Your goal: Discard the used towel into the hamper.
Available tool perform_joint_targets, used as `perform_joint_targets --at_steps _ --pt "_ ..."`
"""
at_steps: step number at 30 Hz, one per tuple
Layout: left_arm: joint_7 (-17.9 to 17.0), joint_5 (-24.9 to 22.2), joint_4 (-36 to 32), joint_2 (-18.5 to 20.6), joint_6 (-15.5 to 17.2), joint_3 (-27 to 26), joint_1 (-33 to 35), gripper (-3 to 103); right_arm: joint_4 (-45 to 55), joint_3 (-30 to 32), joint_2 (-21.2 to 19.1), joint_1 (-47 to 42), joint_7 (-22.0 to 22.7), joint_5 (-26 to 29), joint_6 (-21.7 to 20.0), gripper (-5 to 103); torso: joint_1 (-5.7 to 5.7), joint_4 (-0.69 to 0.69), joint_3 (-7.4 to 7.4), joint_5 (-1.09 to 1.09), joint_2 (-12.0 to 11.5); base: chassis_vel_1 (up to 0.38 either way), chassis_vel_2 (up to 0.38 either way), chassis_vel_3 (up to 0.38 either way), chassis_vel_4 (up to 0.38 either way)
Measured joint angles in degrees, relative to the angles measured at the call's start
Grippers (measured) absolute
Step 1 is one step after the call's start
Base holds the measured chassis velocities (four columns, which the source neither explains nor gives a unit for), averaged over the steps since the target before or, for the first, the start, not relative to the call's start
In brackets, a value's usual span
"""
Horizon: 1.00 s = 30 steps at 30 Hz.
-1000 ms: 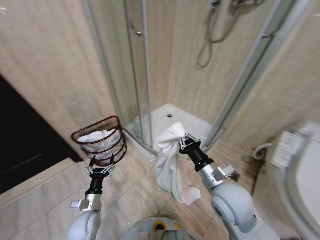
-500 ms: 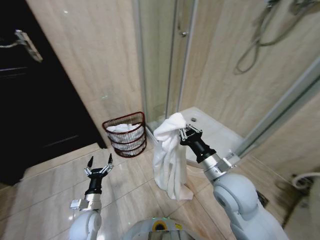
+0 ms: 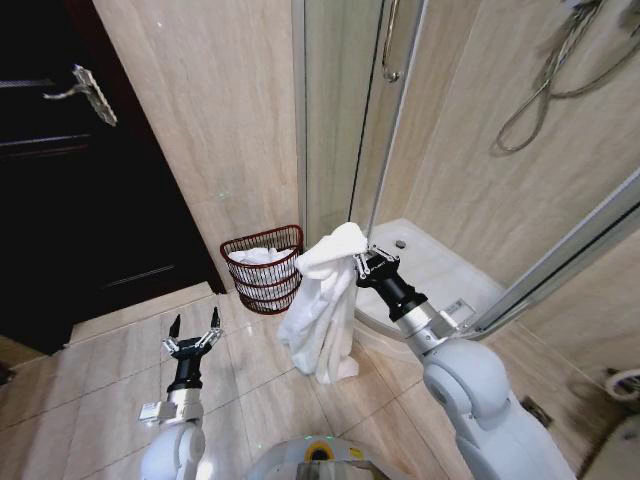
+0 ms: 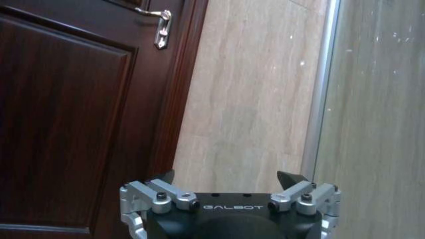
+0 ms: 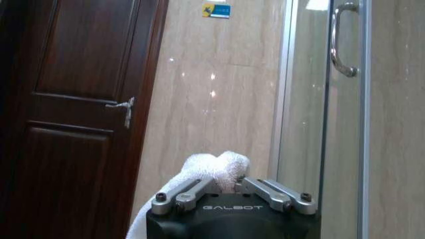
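A white towel hangs in long folds from my right gripper, which is shut on its top; the bunched top of the towel bulges between the fingers in the right wrist view. The hamper, a small reddish-brown wire basket with white cloth inside, stands on the floor against the wall, just left of the hanging towel. My left gripper is low at the left, open and empty, its fingertips spread wide.
A dark wooden door with a metal handle fills the left. Glass shower doors and a white shower tray stand behind the towel. Tiled floor lies open in front of the hamper.
The head camera has swung left, so the door came into view and the toilet left it. The towel now hangs closer to the hamper. Both grippers keep their states.
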Motion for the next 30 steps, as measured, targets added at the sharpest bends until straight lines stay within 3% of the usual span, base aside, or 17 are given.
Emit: perform_joint_targets --at_steps 18,30 --pt "0.2 0.6 0.5 -0.1 0.2 0.3 0.0 100 -1.3 0.1 0.5 0.3 -1.1 -0.8 0.3 4 1.70 -0.01 2.72 0.01 4.4 0.009 0.009 -0.008 -0.009" --pt "0.3 1.0 0.8 -0.1 0.2 0.4 0.0 100 -1.6 0.2 0.5 0.4 -1.0 -0.7 0.4 4 3.05 0.00 4.42 -0.01 7.5 0.179 0.160 -0.181 -0.168"
